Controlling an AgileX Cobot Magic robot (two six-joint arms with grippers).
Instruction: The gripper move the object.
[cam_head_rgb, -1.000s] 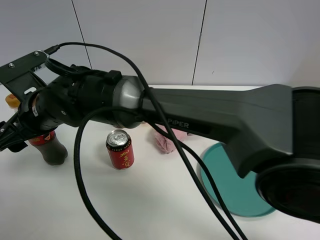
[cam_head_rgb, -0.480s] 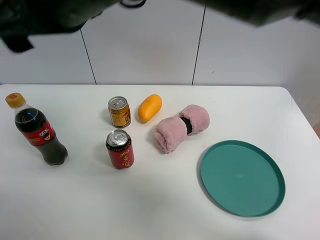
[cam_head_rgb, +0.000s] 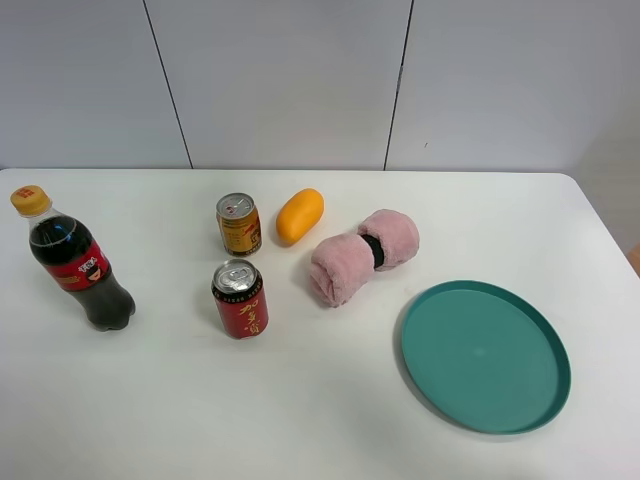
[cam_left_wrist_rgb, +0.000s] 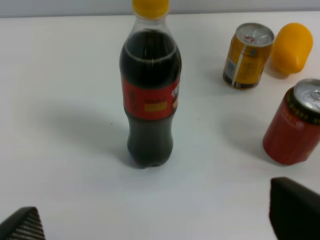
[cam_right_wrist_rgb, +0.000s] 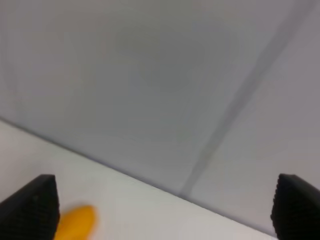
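Observation:
The cola bottle (cam_head_rgb: 75, 265) with a red label and yellow-orange cap stands upright at the far left of the white table (cam_head_rgb: 300, 410). No arm or gripper shows in the exterior high view. In the left wrist view the bottle (cam_left_wrist_rgb: 150, 95) stands free ahead of my left gripper (cam_left_wrist_rgb: 157, 220), whose fingers (cam_left_wrist_rgb: 295, 210) are spread wide and hold nothing. My right gripper (cam_right_wrist_rgb: 164, 207) is open and empty, raised and facing the grey wall, with an orange object (cam_right_wrist_rgb: 75, 222) low in its view.
A gold can (cam_head_rgb: 238, 224), a red can (cam_head_rgb: 240, 299), an orange oval object (cam_head_rgb: 300, 215) and a pink rolled cloth (cam_head_rgb: 362, 254) sit mid-table. A teal plate (cam_head_rgb: 485, 355) lies at the right. The wall runs behind the table.
A dark arm that filled the exterior view and reached to the bottle one second ago has lifted out of view. The bottle stands in the same place, let go.

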